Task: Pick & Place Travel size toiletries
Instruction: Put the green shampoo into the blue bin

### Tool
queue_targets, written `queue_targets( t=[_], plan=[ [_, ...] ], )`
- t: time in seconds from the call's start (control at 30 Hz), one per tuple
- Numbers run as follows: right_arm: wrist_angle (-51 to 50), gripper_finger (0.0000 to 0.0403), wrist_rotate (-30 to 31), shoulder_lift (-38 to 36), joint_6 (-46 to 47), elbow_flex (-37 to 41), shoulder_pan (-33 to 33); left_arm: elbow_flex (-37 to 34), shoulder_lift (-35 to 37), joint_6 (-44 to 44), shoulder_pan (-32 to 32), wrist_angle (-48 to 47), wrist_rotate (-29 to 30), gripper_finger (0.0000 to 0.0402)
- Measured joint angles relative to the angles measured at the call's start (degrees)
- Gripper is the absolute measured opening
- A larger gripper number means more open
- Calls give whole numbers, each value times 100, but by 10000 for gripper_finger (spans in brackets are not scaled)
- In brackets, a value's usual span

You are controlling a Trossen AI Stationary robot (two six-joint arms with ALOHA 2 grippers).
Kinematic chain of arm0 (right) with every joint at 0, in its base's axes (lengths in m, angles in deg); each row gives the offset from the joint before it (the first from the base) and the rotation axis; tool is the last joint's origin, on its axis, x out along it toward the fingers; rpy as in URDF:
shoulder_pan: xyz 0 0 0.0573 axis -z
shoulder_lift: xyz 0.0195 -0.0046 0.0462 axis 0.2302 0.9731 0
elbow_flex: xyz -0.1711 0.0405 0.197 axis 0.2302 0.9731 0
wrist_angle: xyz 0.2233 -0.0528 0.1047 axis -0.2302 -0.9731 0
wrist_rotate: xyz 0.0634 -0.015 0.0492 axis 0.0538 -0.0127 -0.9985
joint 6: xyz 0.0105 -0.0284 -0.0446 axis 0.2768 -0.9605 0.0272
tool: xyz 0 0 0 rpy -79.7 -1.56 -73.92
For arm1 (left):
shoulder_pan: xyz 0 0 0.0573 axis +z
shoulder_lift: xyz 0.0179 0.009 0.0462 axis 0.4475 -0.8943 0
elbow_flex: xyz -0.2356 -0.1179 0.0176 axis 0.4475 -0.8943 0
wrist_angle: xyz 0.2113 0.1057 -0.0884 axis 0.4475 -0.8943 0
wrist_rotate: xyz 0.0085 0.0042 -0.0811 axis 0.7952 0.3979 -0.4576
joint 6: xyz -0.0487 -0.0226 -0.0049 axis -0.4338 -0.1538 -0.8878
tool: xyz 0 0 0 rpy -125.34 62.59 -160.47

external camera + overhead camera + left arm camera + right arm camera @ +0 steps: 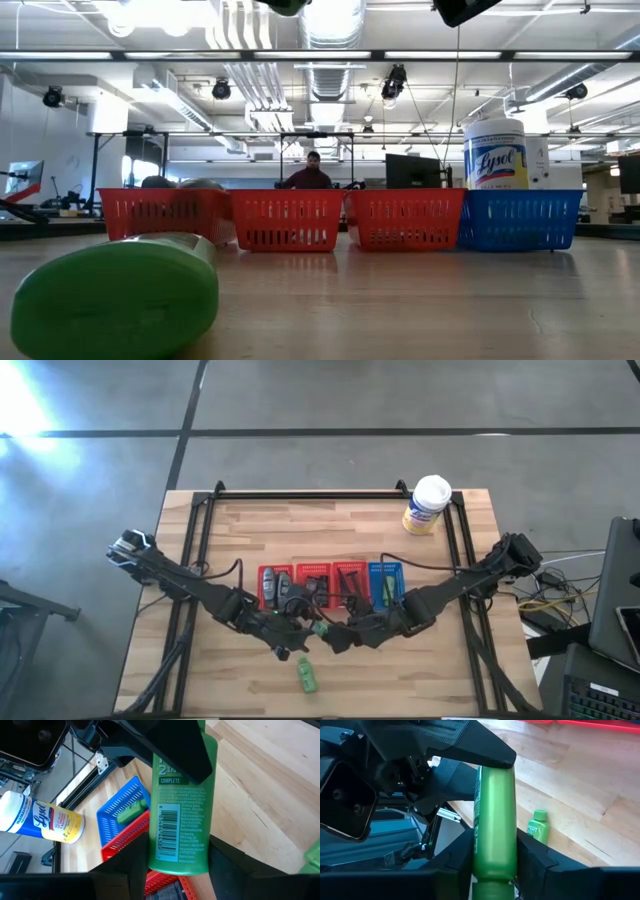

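A bright green tube [320,628] hangs in the air between my two grippers, above the table in front of the baskets. My left gripper [178,870] is shut on one end and my right gripper [493,865] on the other. A second green tube [307,675] lies flat on the table nearer the front edge and also fills the low view's foreground [110,295]. Another green tube [132,812] lies inside the blue basket [385,582]. Grey bottles [284,588] sit in the leftmost red basket [262,575]. My left gripper pinches the green tube between its two fingers [135,865] at the flat barcode end [177,855]. The tube runs out ahead along the fingers and is lifted clear of the table. My right gripper pinches the same tube's opposite end [492,860] between its fingers [527,857], coming from the table's right. The tube points away from it toward the left gripper, which covers the far end.
Three red baskets [290,220] and the blue one stand in a row mid-table. The white-lidded yellow Lysol tub [428,505] stands near the far right corner. A black frame rail [320,493] borders the table. A person [312,172] is in the room behind.
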Motion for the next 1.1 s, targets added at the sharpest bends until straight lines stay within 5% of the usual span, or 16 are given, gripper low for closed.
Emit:
queue_targets(
  t=[0.23, 0.53, 0.87, 1.1],
  plan=[
    [-232, 94, 15, -3, 25, -20, 1, 1, 11, -300, -26, -209, 179, 185],
    [-1314, 101, 132, -24, 643, -2, -152, 4, 384, -1436, -57, -709, 573, 264],
    [-4882, 102, 1071, -129, 3015, 76, -569, -284, 1027, -4406, -118, -2260, 724, 286],
    [-4928, 107, 1095, -92, 2585, 452, -72, -813, 1130, -5248, -396, -2250, 358, 287]
  ],
)
